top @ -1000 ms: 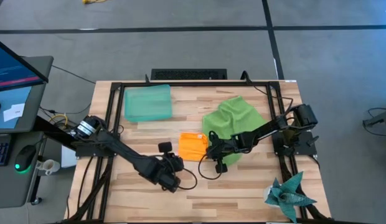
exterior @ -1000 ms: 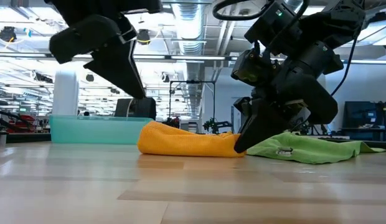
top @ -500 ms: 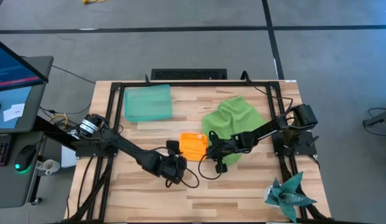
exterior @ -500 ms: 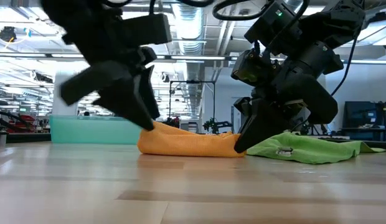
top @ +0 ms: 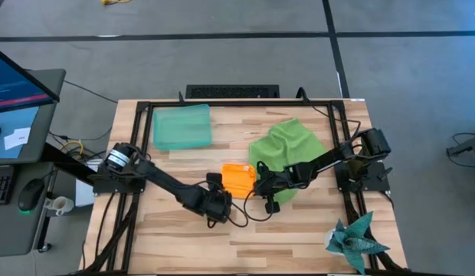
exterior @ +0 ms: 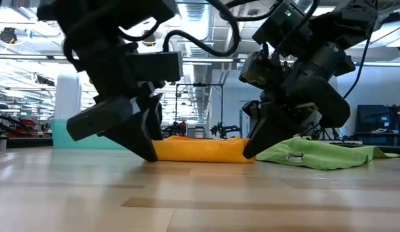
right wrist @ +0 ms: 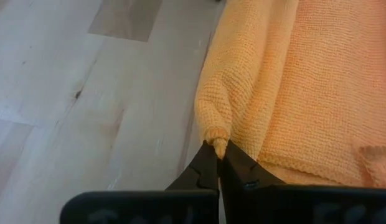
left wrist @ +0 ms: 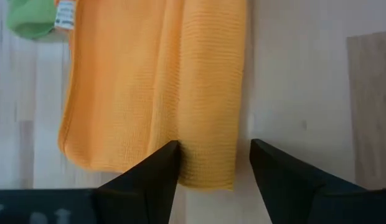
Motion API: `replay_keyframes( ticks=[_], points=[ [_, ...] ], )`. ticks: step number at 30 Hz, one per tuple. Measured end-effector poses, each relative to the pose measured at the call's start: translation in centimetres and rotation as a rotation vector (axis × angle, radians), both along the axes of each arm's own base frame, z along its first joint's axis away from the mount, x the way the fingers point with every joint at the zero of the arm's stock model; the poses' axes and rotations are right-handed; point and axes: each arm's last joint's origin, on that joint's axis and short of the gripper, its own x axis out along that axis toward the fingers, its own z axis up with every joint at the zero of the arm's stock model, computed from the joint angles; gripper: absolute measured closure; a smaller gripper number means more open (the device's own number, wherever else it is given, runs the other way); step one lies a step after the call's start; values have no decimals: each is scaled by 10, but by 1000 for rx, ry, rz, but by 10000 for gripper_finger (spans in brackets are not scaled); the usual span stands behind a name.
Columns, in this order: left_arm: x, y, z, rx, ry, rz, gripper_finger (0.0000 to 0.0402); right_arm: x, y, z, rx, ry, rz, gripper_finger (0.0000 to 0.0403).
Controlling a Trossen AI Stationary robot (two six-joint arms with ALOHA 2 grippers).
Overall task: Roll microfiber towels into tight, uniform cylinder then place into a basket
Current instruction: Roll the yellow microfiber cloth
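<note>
A folded orange towel [top: 237, 179] lies mid-table, pinched at its right corner by the right gripper [right wrist: 218, 155], whose fingers are closed on the cloth. The left gripper [left wrist: 211, 165] sits at the towel's near-left corner, fingers spread around the edge. A lime green towel [top: 287, 149] lies crumpled just right of it. The teal basket [top: 180, 126] sits at the table's far left.

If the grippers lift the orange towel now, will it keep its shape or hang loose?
Probably hang loose. The orange towel puckers where the right gripper pinches its corner, so it looks soft. It lies folded flat with a rounded edge by the open left gripper, so the fold would likely fall open.
</note>
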Motion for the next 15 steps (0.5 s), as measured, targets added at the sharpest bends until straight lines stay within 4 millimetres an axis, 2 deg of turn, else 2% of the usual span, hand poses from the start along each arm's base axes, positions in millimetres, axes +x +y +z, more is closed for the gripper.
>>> replay_keyframes(
  ticks=[5, 8, 11, 15],
  points=[
    [1, 6, -1, -56, 20, 22, 211, 0, 1, 0, 18, 4, 16, 385],
    [2, 11, -2, -112, 45, 33, 232, 0, 1, 0, 30, 7, 26, 390],
    [3, 15, -2, -185, 68, 47, 284, -1, 3, 0, 64, 15, 54, 391],
    [3, 16, 2, -299, 80, 57, 377, -1, 5, 0, 146, 35, 76, 386]
  ],
)
